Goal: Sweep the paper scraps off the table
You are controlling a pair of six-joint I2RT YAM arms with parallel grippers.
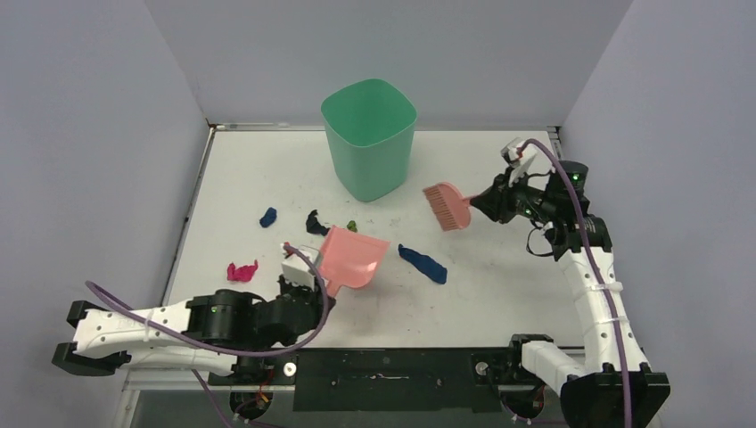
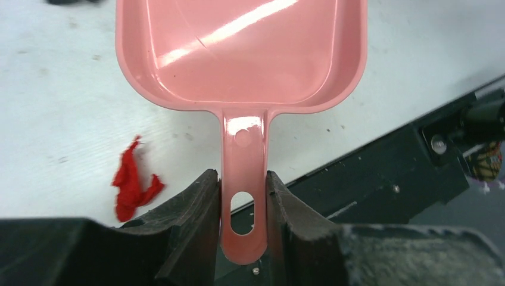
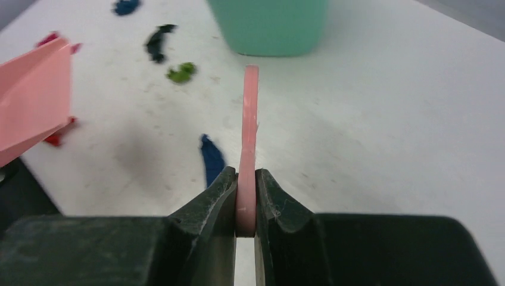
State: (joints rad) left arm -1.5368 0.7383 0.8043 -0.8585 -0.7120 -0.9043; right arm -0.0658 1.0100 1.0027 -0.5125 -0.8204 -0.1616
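Paper scraps lie on the white table: a magenta one, a small dark blue one, a black one, a green one and a long dark blue one. My left gripper is shut on the handle of the pink dustpan, whose pan is empty; a red scrap lies left of the handle. My right gripper is shut on the pink hand brush, held above the table right of the long blue scrap. The brush is edge-on in the right wrist view.
A green bin stands upright at the back middle of the table. Pale grey walls enclose the table on three sides. A dark metal rail runs along the front edge between the arm bases.
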